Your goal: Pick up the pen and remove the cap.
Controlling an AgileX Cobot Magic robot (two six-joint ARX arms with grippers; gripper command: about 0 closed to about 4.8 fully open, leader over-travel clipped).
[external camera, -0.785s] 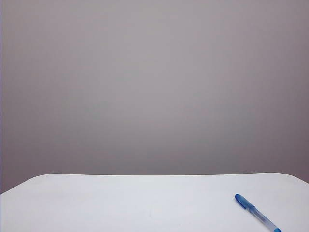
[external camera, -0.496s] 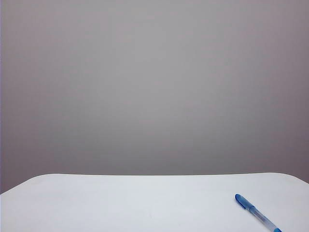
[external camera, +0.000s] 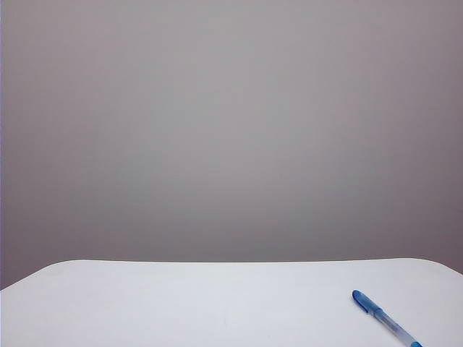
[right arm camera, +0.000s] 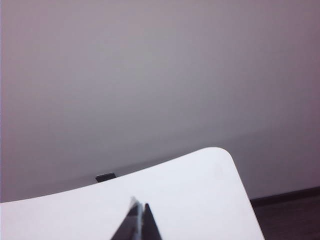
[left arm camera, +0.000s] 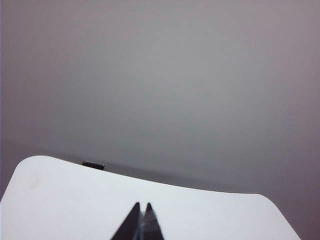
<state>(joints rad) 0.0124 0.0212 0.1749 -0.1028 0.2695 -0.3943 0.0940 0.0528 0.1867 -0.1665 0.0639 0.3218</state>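
The pen (external camera: 387, 321) lies flat on the white table (external camera: 181, 303) at the front right of the exterior view, running off the lower edge. Its cap (external camera: 367, 303) is on, the dark blue rounded end pointing toward the back left. Neither arm shows in the exterior view. In the left wrist view my left gripper (left arm camera: 142, 205) hangs over bare table, its two dark fingers pressed together and empty. My right gripper (right arm camera: 139, 203) in the right wrist view is likewise shut with nothing between its fingers. The pen appears in neither wrist view.
A plain grey wall stands behind the table. A small dark object (left arm camera: 93, 165) sits just past the table's far edge, seen again as the dark object (right arm camera: 105, 176) in the right wrist view. The table's rounded corner (right arm camera: 225, 155) drops to a dark floor.
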